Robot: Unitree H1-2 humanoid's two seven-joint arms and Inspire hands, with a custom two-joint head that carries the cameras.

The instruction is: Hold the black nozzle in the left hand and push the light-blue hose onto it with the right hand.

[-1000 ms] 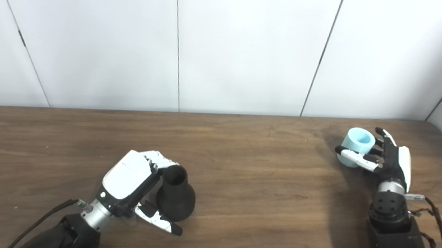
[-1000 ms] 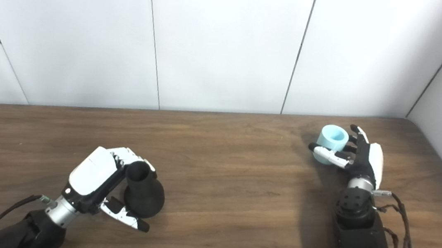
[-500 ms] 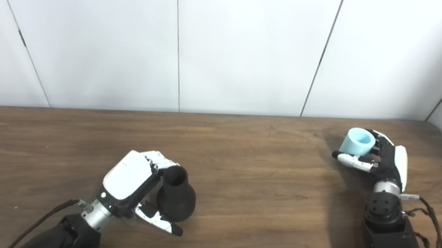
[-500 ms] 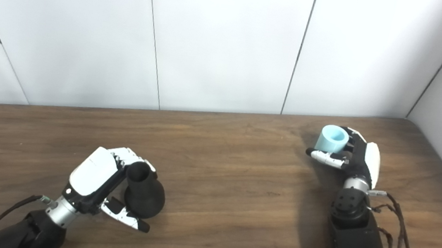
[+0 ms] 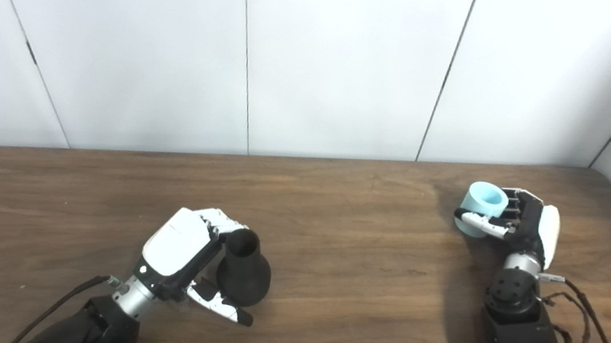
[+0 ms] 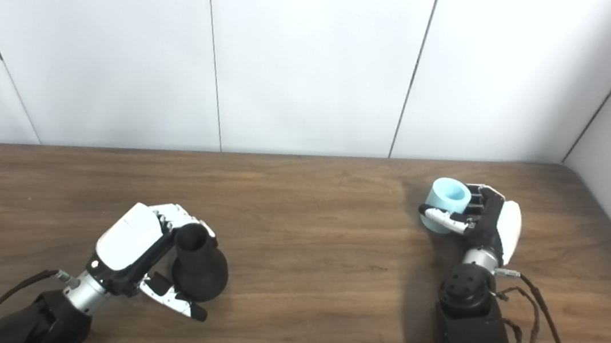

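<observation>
Brown wood-grain surface (image 5: 338,290). Black flared nozzle (image 5: 243,271): upright, near-left of surface, mouth up, clasped at its neck by left hand (image 5: 187,253), thumb under its base. Short light-blue cylindrical hose (image 5: 481,207): far right, open end up, enclosed by fingers and thumb of right hand (image 5: 521,222). Items well apart.
</observation>
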